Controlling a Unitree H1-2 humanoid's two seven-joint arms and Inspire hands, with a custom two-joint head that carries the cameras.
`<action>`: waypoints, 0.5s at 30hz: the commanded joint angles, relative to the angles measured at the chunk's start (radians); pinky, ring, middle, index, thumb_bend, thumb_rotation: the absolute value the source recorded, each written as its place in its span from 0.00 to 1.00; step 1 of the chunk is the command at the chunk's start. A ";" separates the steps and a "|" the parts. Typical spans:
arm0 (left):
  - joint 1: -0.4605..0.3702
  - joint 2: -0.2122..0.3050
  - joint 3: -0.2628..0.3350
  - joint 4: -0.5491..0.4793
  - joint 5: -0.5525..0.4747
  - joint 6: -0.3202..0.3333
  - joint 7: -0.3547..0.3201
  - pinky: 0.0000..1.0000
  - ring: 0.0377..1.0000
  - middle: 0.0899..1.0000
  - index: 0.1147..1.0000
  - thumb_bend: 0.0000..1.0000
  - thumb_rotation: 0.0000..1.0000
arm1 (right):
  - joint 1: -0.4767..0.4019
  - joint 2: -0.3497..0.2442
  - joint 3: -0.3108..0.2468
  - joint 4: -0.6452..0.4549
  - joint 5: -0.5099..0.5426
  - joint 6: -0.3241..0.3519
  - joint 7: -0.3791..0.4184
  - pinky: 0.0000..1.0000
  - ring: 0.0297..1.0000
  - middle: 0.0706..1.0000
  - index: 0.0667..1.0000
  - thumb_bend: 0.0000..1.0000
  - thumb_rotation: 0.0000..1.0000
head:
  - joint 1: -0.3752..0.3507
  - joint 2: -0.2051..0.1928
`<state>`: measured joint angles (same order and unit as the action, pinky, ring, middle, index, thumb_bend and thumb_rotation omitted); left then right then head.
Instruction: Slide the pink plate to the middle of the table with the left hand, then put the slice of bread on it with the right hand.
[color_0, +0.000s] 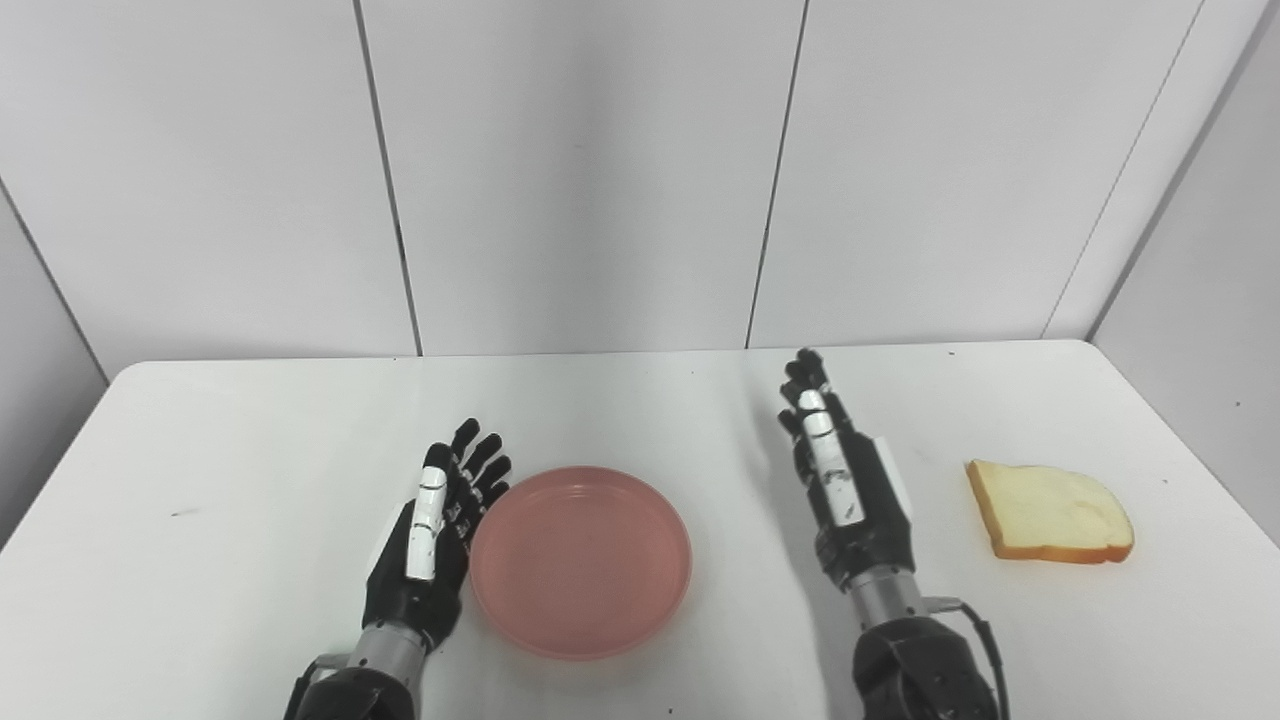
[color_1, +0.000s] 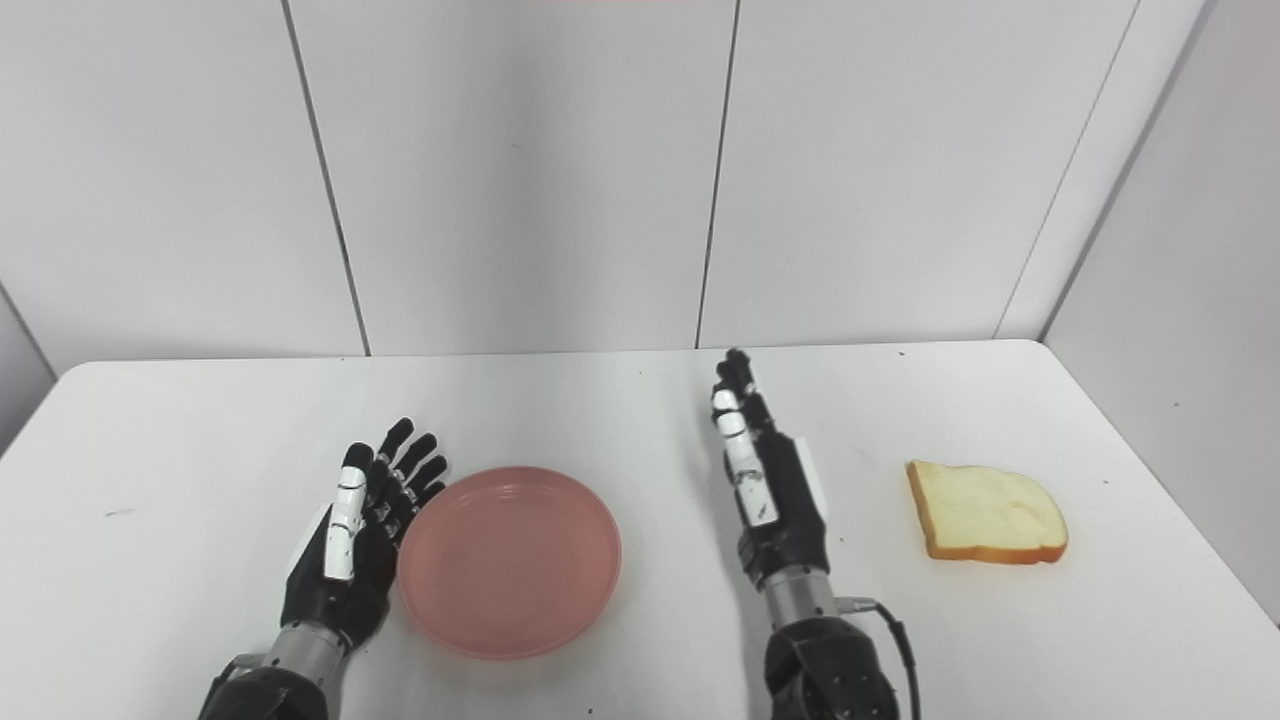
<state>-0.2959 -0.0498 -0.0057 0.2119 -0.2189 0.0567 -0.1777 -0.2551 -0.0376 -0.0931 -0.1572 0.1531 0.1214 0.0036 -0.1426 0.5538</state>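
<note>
A round pink plate (color_0: 581, 560) lies on the white table (color_0: 250, 440), near its front and close to the middle. My left hand (color_0: 437, 530) stands open on edge against the plate's left rim, fingers straight and pointing away from me. My right hand (color_0: 840, 480) is open too, held flat and upright to the right of the plate, holding nothing. A slice of bread (color_0: 1050, 512) with a brown crust lies flat on the table at the right, a hand's width beyond my right hand.
White wall panels (color_0: 580, 170) rise behind the table's far edge. The table's right edge runs just past the bread. A cable (color_0: 985, 640) hangs off my right wrist.
</note>
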 joint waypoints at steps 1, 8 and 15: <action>0.003 0.007 0.004 0.002 -0.011 0.016 -0.007 0.98 0.95 0.95 0.95 0.69 0.98 | -0.045 -0.026 -0.016 -0.034 0.009 -0.014 0.005 1.00 0.98 0.96 0.96 0.65 0.78 | 0.000 0.001; 0.004 0.027 0.008 0.001 -0.016 0.015 -0.032 0.98 0.96 0.96 0.97 0.69 1.00 | -0.093 -0.124 -0.091 -0.095 0.028 0.096 -0.012 1.00 0.96 0.94 0.91 0.66 0.49 | -0.074 -0.002; -0.001 0.046 0.019 0.006 -0.042 0.018 -0.058 1.00 0.97 0.97 0.97 0.67 1.00 | -0.096 -0.187 -0.125 -0.159 0.000 0.152 -0.033 0.99 0.98 0.95 0.92 0.65 0.45 | -0.115 -0.002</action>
<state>-0.2959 -0.0128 0.0134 0.2160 -0.2565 0.0567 -0.2279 -0.3235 -0.2110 -0.2079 -0.2786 0.1582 0.2751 -0.0212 -0.2592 0.5507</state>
